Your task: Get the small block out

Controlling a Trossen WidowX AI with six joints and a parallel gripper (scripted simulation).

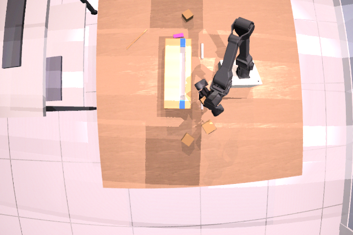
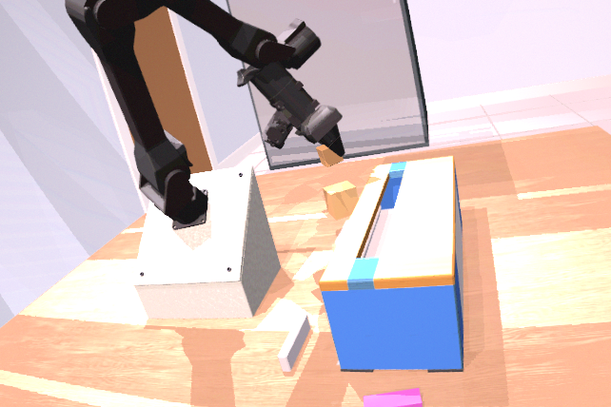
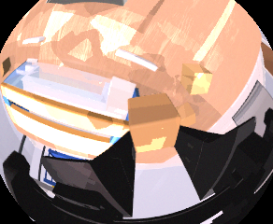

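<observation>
Counter carries the box, which sits upright with blue walls and a pale slotted top. The arm reaches from its white base out past the box's far end. Jaws pinch the small tan block, held in the air above the counter, near that far end and higher than the box top. Another tan cube sits on the counter below it.
</observation>
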